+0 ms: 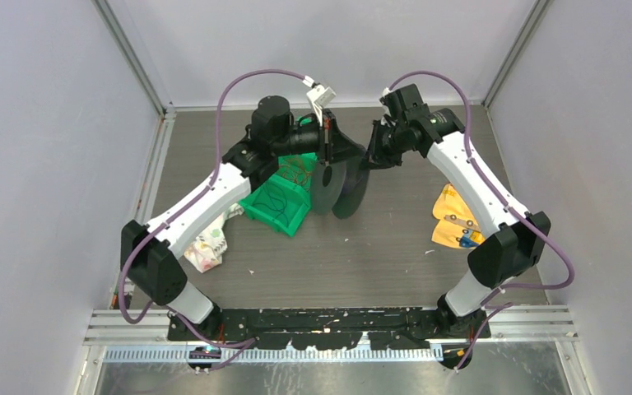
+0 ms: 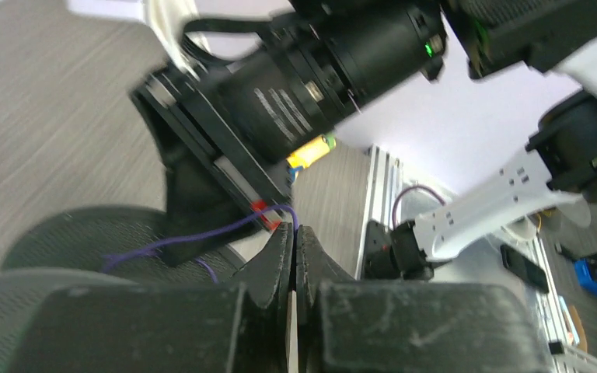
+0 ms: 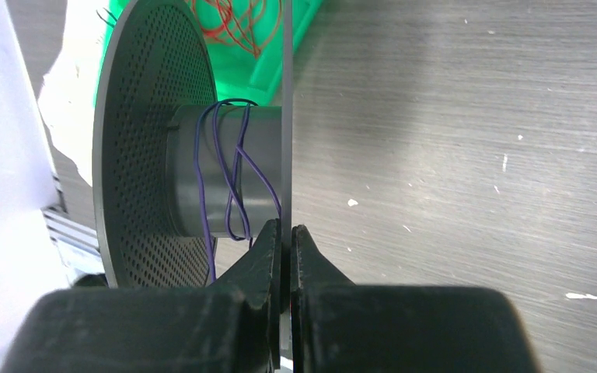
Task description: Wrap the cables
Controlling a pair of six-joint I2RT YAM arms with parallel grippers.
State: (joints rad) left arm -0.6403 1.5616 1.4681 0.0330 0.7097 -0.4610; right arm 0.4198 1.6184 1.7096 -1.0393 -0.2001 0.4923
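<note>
Purple cable (image 3: 233,179): a few loose, crossing turns on the hub (image 3: 183,183) of the black spool (image 3: 136,155), with a free run leading to the left tool (image 2: 294,231), whose fingers are closed and appear to pinch it at the tips. The right tool (image 3: 286,230) is closed on the rim of the near flange alone. Probable faults: the thin cable slips from the pinch or snaps under pull, slack turns climb over a flange, or the spool pivots in its edge grip. The two tools stand close together, so contact is a risk. Loose cables (image 1: 295,170) lie in the green bin (image 1: 276,210) just beside the spool. The back wall (image 1: 321,41) is near. Open worktop (image 1: 378,255) lies toward the arm bases, with the yellow packets (image 1: 453,218) well apart.
</note>
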